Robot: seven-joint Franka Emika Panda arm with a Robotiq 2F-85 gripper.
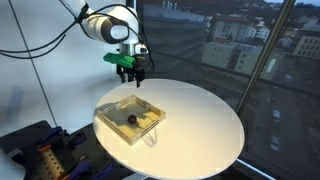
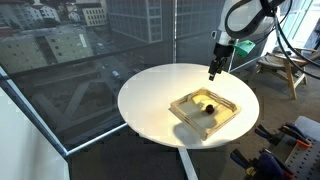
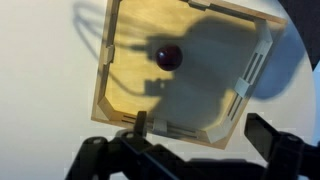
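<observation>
A shallow square wooden tray (image 1: 112, 108) (image 2: 230, 115) (image 3: 120, 30) lies on the round white table (image 1: 200, 120) (image 2: 150, 100). A small dark ball (image 1: 130, 121) (image 2: 209, 109) (image 3: 168, 57) rests inside it. My gripper (image 1: 130, 71) (image 2: 213, 72) (image 3: 205, 130) hangs in the air above the tray's far edge, touching nothing. Its jaws stand wide open and empty. In the wrist view the fingers (image 3: 270, 135) frame the tray's near corner from above.
Floor-to-ceiling windows (image 1: 250, 50) (image 2: 80, 40) run right behind the table. A wooden stool (image 2: 283, 68) and cluttered equipment (image 1: 40, 150) (image 2: 290, 145) stand beside the table. The table's rim (image 1: 235, 150) is close on one side of the tray.
</observation>
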